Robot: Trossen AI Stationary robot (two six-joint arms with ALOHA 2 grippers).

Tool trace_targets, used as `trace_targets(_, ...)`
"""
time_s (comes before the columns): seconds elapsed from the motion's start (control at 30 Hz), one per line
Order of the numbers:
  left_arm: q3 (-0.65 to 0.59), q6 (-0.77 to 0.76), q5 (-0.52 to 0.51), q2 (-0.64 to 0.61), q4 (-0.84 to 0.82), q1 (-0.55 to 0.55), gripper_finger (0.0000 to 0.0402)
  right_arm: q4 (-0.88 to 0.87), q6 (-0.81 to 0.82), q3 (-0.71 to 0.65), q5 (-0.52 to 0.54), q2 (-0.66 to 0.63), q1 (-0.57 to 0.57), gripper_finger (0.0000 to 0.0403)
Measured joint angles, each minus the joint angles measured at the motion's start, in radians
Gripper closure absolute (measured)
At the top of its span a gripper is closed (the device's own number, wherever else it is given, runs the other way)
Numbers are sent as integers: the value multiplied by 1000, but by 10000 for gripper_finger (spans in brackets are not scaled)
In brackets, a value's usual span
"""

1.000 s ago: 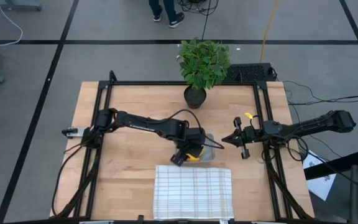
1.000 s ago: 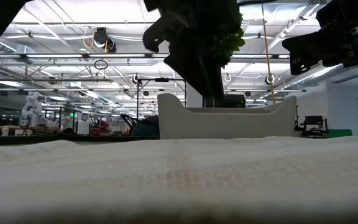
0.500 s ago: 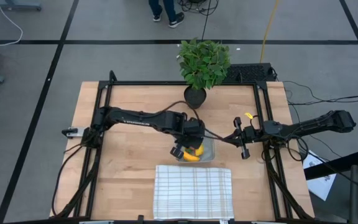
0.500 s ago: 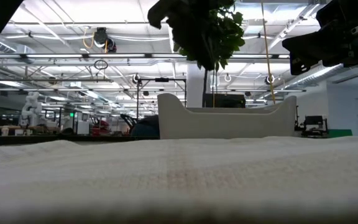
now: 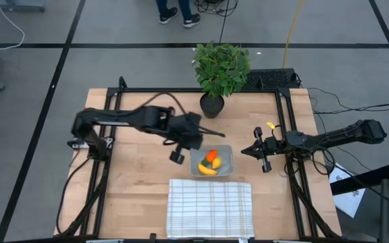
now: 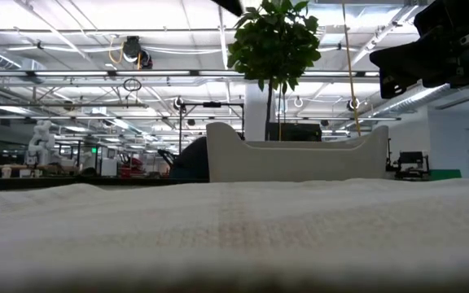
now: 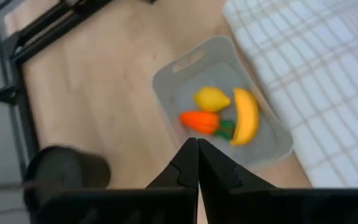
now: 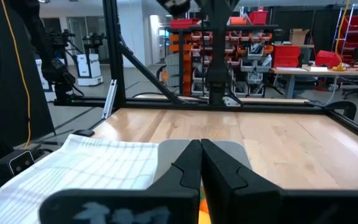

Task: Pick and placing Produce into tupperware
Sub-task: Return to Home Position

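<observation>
The tupperware (image 5: 212, 162) stands on the wooden table just beyond the checked cloth (image 5: 210, 208). In it lie the carrot (image 7: 201, 121), the banana (image 7: 246, 116) and the small round yellow fruit (image 7: 212, 98), side by side on its floor. My left gripper (image 5: 179, 154) hangs shut and empty above the table, left of the tupperware; in its wrist view the shut fingers (image 7: 197, 152) point toward the tupperware's near rim. My right gripper (image 5: 248, 152) waits shut to the right of the tupperware (image 8: 166, 152), holding nothing.
A leafy plant in a black pot (image 5: 213, 104) stands at the table's far edge, behind the tupperware (image 6: 300, 159). The black frame rails (image 5: 117, 101) run along the table's sides. A person's legs (image 5: 177, 10) show on the floor beyond the table.
My left gripper has risen from over the tupperware and drawn back toward the table's left and far side, its fingers coming together empty. The produce that it covered now lies in plain view inside the tupperware. My right arm has kept still.
</observation>
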Motion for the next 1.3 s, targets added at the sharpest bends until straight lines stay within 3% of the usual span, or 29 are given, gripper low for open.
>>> trace_targets(0.2,-242,-48,-82,-218,119,0,400,10,-1,0,0,-5,-1,403)
trace_targets(0.43,-682,-100,-111,-520,607,1,401,85,-7,0,40,-9,-1,403)
trace_targets(0.53,-849,-121,-183,-626,782,-8,401,79,-13,0,101,-25,0,403)
trace_targets(0.7,-1057,-165,-356,-796,903,-61,401,68,-21,0,133,-75,0,403)
trace_targets(0.8,-1174,-178,-381,-885,1017,-106,401,56,-34,0,133,-119,0,403)
trace_targets(1.0,-1391,-155,-424,-981,1263,-162,401,-63,-37,0,132,-198,0,403)
trace_targets(1.3,-1693,-157,-420,-994,1629,-146,401,-187,-37,0,128,-220,0,403)
